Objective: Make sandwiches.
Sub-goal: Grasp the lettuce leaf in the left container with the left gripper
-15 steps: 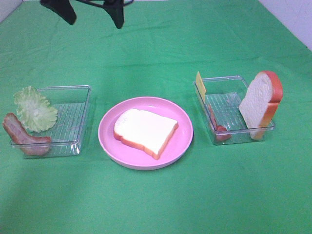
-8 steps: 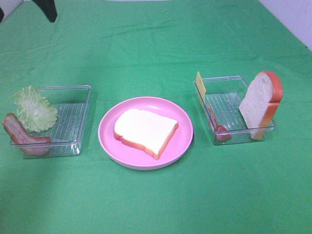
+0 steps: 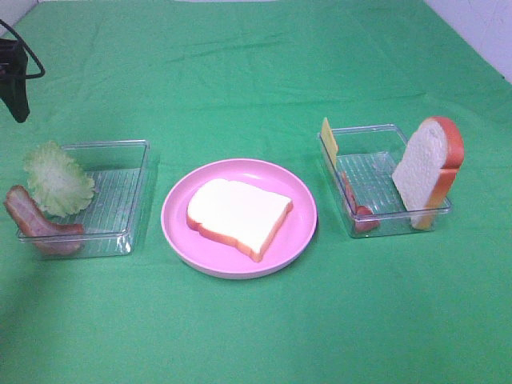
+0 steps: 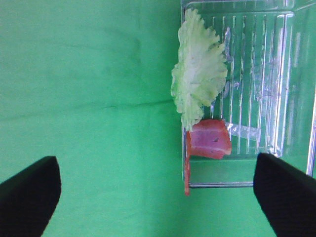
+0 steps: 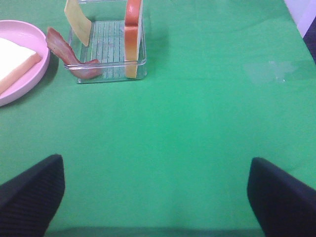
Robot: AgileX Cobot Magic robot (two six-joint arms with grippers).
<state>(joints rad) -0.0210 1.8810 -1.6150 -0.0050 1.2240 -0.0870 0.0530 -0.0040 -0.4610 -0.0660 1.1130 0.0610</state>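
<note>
Here, bread slice point(image 3: 238, 214) on pink plate point(image 3: 178, 230), lettuce point(image 3: 56, 178) leaning in clear tray point(image 3: 120, 196)

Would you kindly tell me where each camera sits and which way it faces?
Exterior high: mounted high, looking down at the round pink plate with white toy bread slice; left arm at edge.
Left wrist: above the pale green lettuce leaf in the clear plastic left tray; open left gripper.
Right wrist: facing the clear plastic right tray; open right gripper.
Shared: the exterior view shows both trays too.
</note>
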